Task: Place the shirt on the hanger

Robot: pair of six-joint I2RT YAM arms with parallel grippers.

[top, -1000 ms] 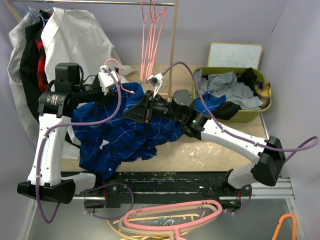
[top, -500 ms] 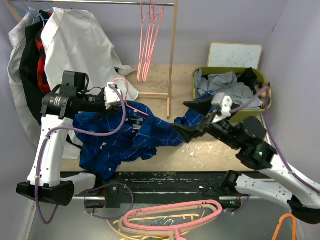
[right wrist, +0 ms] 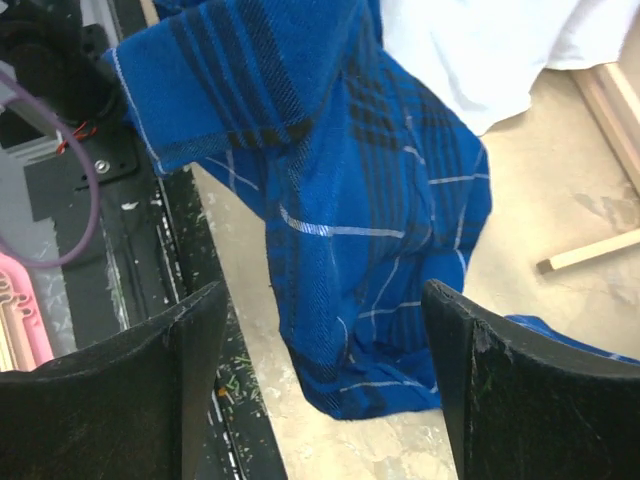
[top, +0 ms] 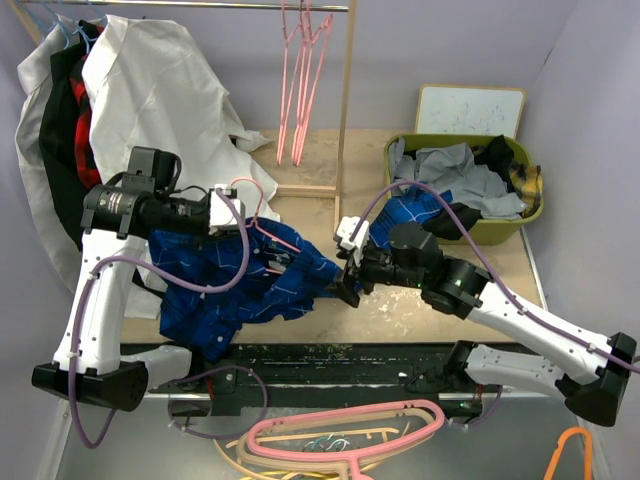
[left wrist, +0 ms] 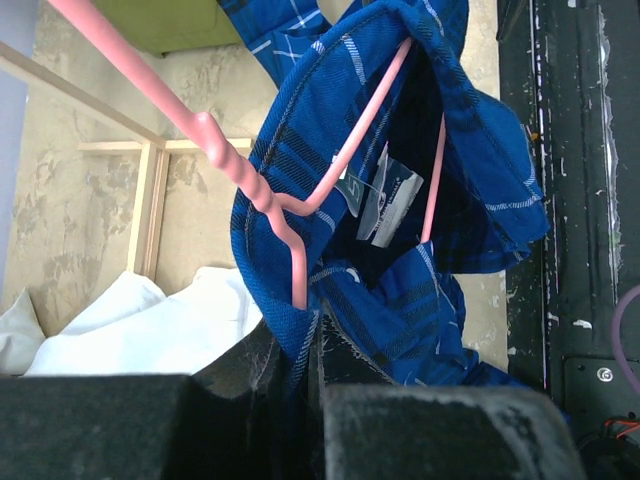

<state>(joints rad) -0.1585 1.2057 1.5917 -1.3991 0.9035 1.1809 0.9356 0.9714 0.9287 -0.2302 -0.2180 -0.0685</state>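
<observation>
The right gripper [top: 342, 284] was swung back toward 9 o'clock, seemingly to the shirt [top: 250, 280] hem; the left gripper [top: 240, 212] and hanger [left wrist: 205, 130] were lowered toward 6 o'clock.

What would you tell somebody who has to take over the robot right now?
The left tool is shut on the shirt at its collar edge, beside the lower end of the hanger.
The right tool is open and empty, hovering by a loose fold of the shirt.
The shirt is lifted at the collar, and the rest is heaped on the table.
Done: the hanger sits inside the neck opening, hook poking out.
Left: probably pull both shoulders over the hanger's ends.
</observation>
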